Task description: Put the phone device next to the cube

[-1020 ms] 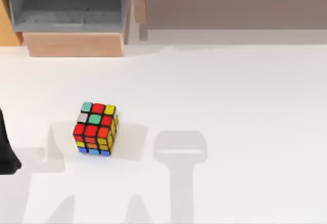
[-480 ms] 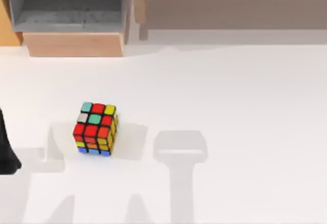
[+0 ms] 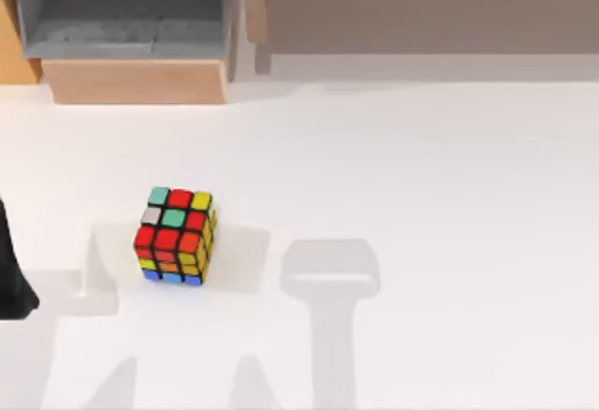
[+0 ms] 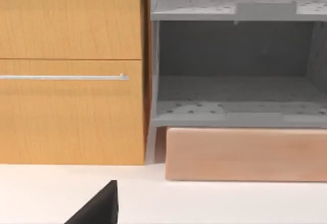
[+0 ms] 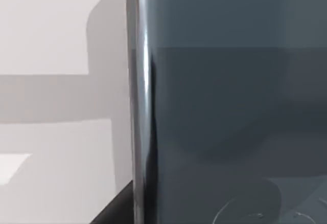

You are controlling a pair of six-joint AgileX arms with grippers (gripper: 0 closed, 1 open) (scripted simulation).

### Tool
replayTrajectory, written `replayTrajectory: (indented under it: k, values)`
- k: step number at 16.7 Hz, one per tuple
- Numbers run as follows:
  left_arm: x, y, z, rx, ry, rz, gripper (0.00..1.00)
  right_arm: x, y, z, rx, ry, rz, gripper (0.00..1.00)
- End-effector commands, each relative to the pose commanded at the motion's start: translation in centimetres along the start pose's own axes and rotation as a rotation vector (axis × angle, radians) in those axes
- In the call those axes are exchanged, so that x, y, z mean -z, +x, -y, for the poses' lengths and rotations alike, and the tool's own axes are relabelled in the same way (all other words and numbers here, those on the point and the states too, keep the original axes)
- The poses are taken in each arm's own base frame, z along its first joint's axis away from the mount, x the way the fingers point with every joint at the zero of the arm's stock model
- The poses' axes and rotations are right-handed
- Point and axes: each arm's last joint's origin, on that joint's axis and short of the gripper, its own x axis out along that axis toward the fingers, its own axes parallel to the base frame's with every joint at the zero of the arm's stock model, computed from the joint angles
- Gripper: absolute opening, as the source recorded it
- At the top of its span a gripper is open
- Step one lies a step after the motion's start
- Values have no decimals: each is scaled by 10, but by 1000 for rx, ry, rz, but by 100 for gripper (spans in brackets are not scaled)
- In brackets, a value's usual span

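Note:
The cube, a 3x3 puzzle with red, teal, yellow and orange stickers, rests on the white table left of centre. The phone device looms very close in the right wrist view, a dark glossy slab with a thin silvery rim, held up off the table with the white surface behind it. My right gripper is shut on it; a dark tip pokes out beside the rim. A T-shaped shadow falls to the right of the cube. My left gripper is parked at the left edge.
A grey open shelf unit on a wooden base stands at the back left, beside an orange-wood cabinet. A wooden ledge runs along the back right.

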Motion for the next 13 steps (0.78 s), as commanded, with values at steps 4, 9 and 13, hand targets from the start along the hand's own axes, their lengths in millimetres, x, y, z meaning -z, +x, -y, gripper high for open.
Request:
replayTrajectory:
  k: [4, 9, 13]
  values:
    - [0, 0, 0, 0, 0, 0, 100, -35, -35, -29, 34, -18, 101, 0]
    - [0, 0, 0, 0, 0, 0, 100, -79, -78, -106, 21, -67, 208, 0]
    - [0, 0, 0, 0, 0, 0, 100, -92, -101, -196, -32, -121, 235, 0]
